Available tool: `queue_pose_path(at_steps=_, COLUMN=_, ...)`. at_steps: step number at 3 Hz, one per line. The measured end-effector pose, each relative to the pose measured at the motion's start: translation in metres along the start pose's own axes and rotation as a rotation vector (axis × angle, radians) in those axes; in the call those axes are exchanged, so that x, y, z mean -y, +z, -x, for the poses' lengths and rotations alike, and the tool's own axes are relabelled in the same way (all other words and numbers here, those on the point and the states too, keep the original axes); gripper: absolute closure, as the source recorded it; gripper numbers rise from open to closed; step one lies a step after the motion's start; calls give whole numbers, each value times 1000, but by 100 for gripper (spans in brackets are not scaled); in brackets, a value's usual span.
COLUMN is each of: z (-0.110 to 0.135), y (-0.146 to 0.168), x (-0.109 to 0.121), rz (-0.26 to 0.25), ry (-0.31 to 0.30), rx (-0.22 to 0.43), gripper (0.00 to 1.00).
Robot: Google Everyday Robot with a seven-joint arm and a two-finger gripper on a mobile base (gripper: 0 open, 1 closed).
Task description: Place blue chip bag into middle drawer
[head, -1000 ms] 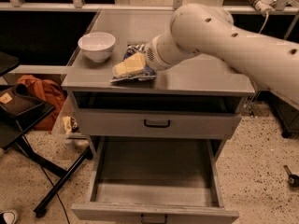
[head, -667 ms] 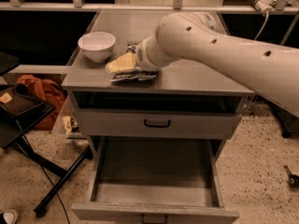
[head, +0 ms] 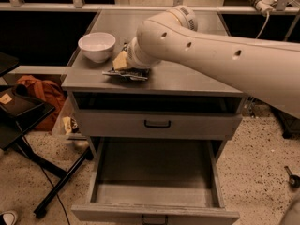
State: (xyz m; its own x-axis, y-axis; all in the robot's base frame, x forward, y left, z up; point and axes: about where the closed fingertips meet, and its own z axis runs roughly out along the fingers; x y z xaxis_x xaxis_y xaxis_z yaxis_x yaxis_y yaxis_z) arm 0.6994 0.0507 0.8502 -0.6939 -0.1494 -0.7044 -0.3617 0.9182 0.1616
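Note:
The blue chip bag [head: 125, 73] lies flat on the grey cabinet top [head: 187, 76], just right of the white bowl; only its dark front edge with pale trim shows. My gripper [head: 121, 61] is right over the bag, mostly hidden behind my big white arm [head: 211, 55], which reaches in from the right. I cannot tell whether it touches or holds the bag. The middle drawer [head: 154, 165] is pulled wide open below, and its flat grey floor is bare.
A white bowl [head: 97, 46] stands at the cabinet top's left. The upper drawer front [head: 157, 124] with a black loop handle is closed. A black stand [head: 28, 139] and orange cloth [head: 40, 92] are on the floor to the left.
My arm has swung left and lower over the bag, covering more of the cabinet top. The bag has stayed beside the bowl. The drawer has not moved.

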Motion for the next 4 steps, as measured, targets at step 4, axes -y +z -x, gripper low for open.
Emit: queue_pose_path(at_steps=4, z=-2, y=3, x=0, rz=-21, ry=20, rx=-55, gripper=100)
